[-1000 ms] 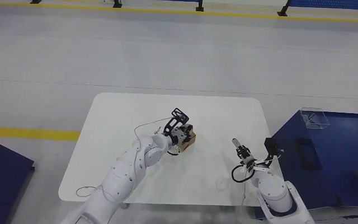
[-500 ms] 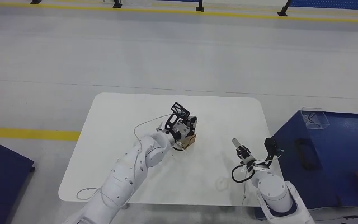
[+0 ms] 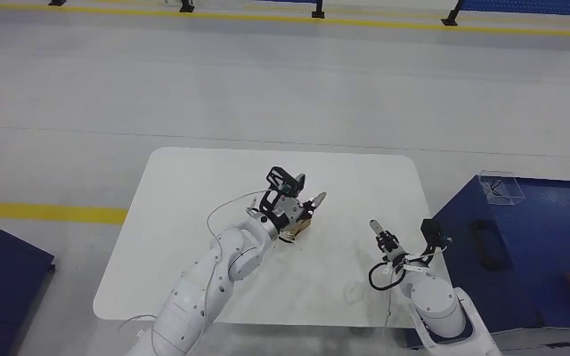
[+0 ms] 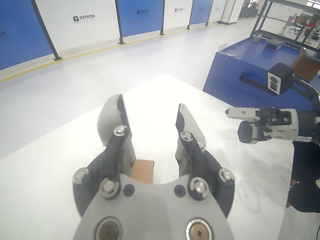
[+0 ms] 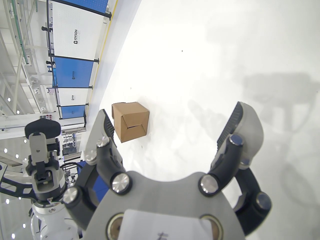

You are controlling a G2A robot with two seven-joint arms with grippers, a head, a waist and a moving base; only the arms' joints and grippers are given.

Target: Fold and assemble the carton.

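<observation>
A small brown carton (image 3: 302,228) stands closed on the white table (image 3: 178,231), near its middle. My left gripper (image 3: 309,190) hovers just above it, open and empty, fingers pointing out towards the table's right side. In the left wrist view a sliver of the carton (image 4: 142,171) shows low between the fingers (image 4: 122,116), close to the palm. My right gripper (image 3: 380,233) is open near the table's right front edge, about a hand's length from the carton (image 5: 131,122). From the left wrist view the right gripper (image 4: 235,124) also appears open and empty.
A blue bench (image 3: 517,240) stands beside the table's right edge, with a clear plastic holder (image 3: 499,185) on top. Blue and white fence panels (image 4: 140,11) line the far side of the floor. A thin cable (image 3: 233,200) loops over the left arm.
My left gripper has lifted off the carton and swung its fingers up and towards the right. The carton and the right arm stay where they were.
</observation>
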